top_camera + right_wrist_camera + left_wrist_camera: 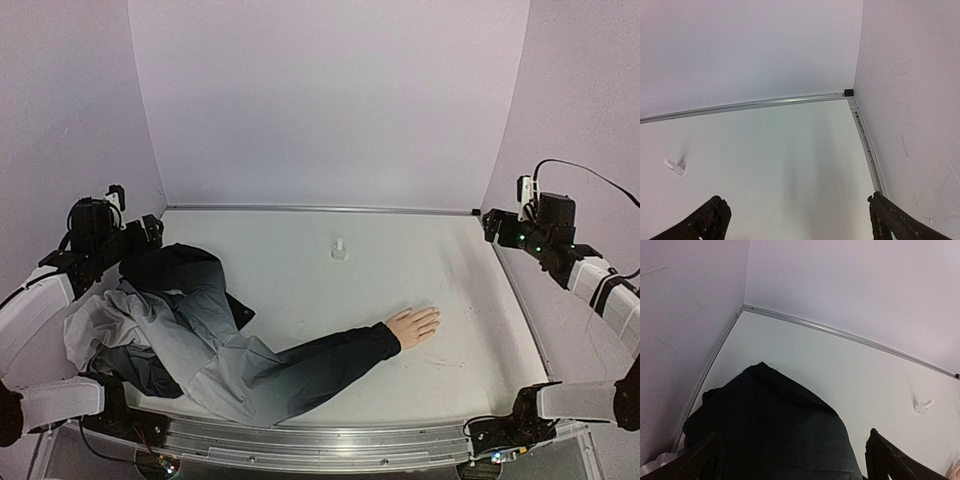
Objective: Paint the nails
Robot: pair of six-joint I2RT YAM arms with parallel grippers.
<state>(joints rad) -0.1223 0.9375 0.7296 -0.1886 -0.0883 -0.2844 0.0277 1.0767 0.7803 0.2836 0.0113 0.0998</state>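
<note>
White bottle [341, 248] (too small to read) stands beyond the nails [434, 318].

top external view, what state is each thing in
left gripper: open, holding nothing
right gripper: open, holding nothing
mannequin hand: lying flat, fingers spread
nails: too small to judge
dark sleeve: lying stretched out
jacket: crumpled heap
small white bottle: alone, untouched

— How does the left arm [40, 300] sit?
— Folded at the left side. The left gripper [148, 230] is raised and points toward the far right, with its fingers [707, 455] spread wide.
— And the right arm [600, 285]?
— Mirrored at the right side. The right gripper [493, 225] is raised and faces far left, its fingers [715, 220] likewise wide apart.
</note>
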